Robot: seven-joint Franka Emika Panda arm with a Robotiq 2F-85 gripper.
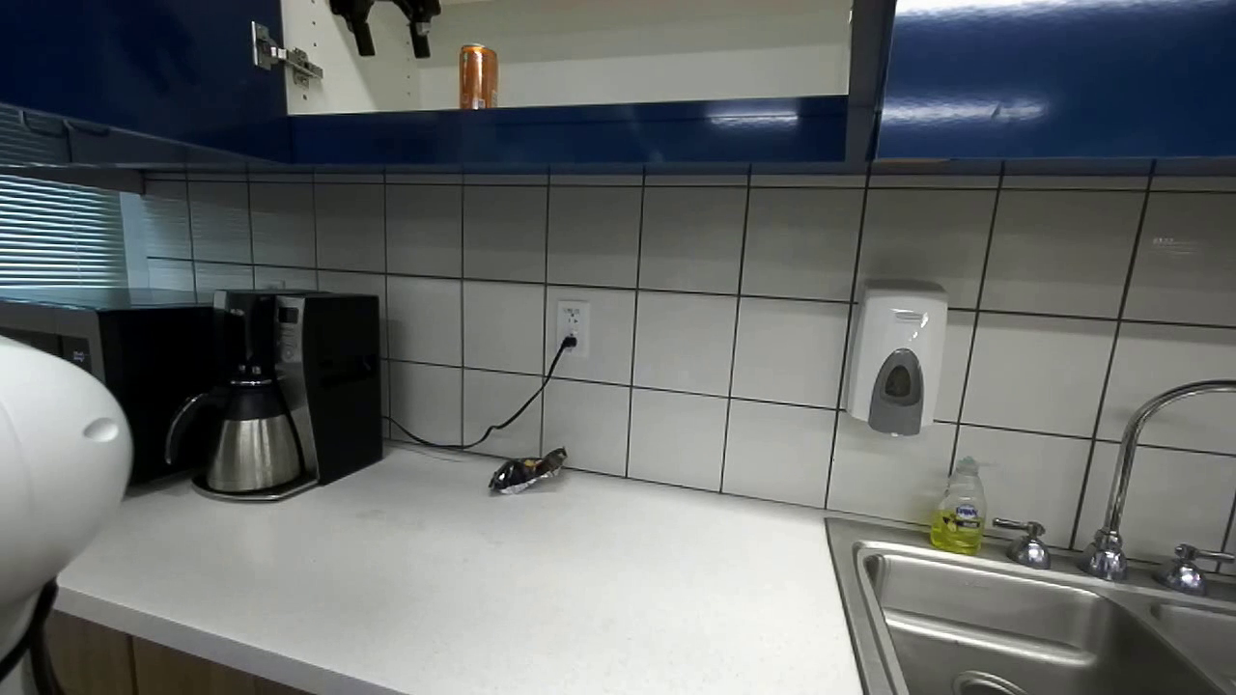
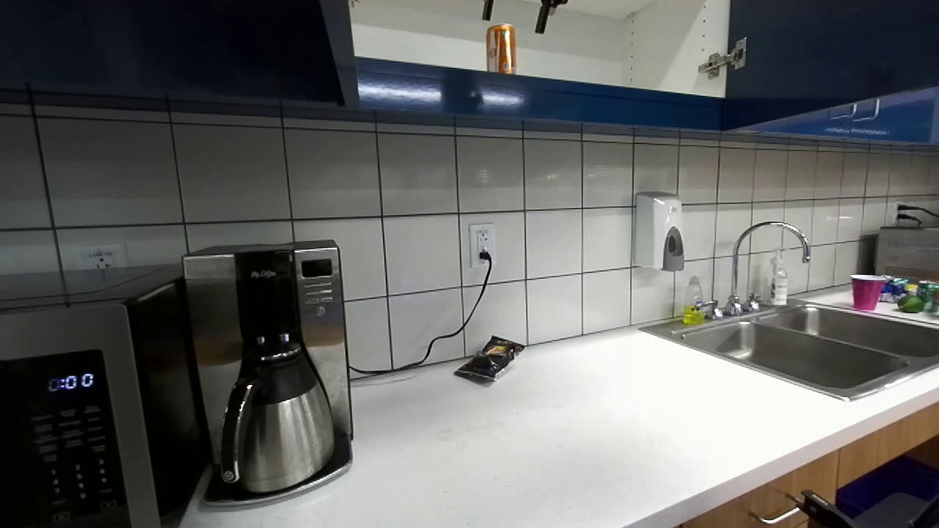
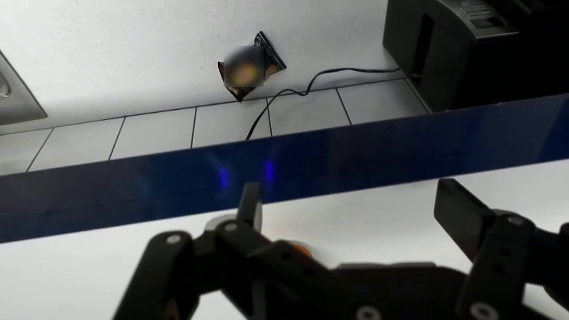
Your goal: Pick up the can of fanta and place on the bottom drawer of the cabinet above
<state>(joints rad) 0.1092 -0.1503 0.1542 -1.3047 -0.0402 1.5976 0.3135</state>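
One can of fanta (image 1: 479, 77), upright on the bottom shelf (image 3: 369, 226) of the cabinet (image 1: 570, 135), near the gripper (image 1: 394, 53) and apart from it in both exterior views. Two fingers (image 3: 462, 218), spread wide, nothing held; they reach into the cabinet, pointing down. Wrist view: just a scrap of the can's orange, behind one finger's linkage. White rounded section of the arm (image 1: 58, 463) appears in an exterior view only. Well below the fingers, on the countertop (image 2: 557, 433): one dark packet (image 2: 490, 359), seen in all three views; one coffee maker (image 2: 323, 293) with one steel pot (image 2: 290, 440). An exterior view alone adds one pink cup (image 2: 868, 292) and one pump bottle (image 2: 779, 282), both farther from the fingers than the packet.
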